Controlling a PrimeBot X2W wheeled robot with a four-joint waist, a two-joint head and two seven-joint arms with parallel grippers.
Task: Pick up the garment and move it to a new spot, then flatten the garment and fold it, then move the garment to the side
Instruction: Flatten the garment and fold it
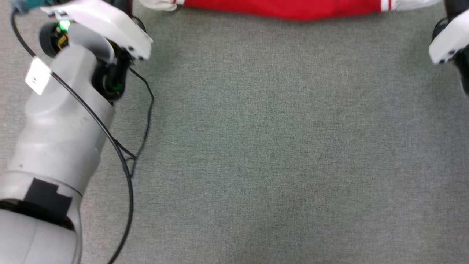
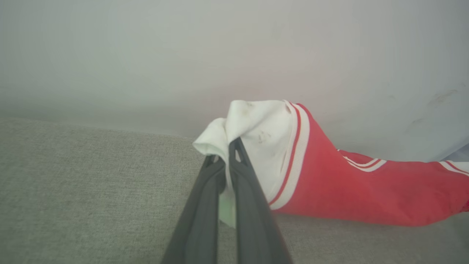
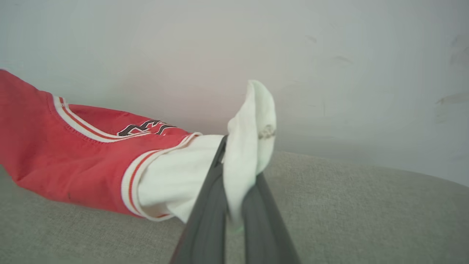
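The garment (image 1: 293,9) lies stretched along the 12 o'clock edge of the head view, a red band with white ends toward 11 and 1 o'clock, on the grey worktop (image 1: 274,146). The left arm (image 1: 62,121) runs up from 7 to 11 o'clock with a black cable (image 1: 146,110) looping beside it. The right arm (image 1: 449,42) shows at 2 o'clock. In the left wrist view the left end effector (image 2: 225,156) is closed tight, its two dark fingers pinching a fold of one white sleeve (image 2: 263,135). That sleeve bunches up above the fingertips, and the red body trails off toward 3 o'clock, its lower edge resting on the worktop before a pale wall (image 2: 146,55). Red-and-white trim (image 2: 295,161) marks the seam between sleeve and body. In the right wrist view the right end effector (image 3: 238,157) is likewise clamped on the other sleeve (image 3: 253,117), which stands up past the fingertips toward 12 o'clock. The body runs away toward 9 o'clock, with part of a black, white-outlined print (image 3: 143,127) on its upper face.
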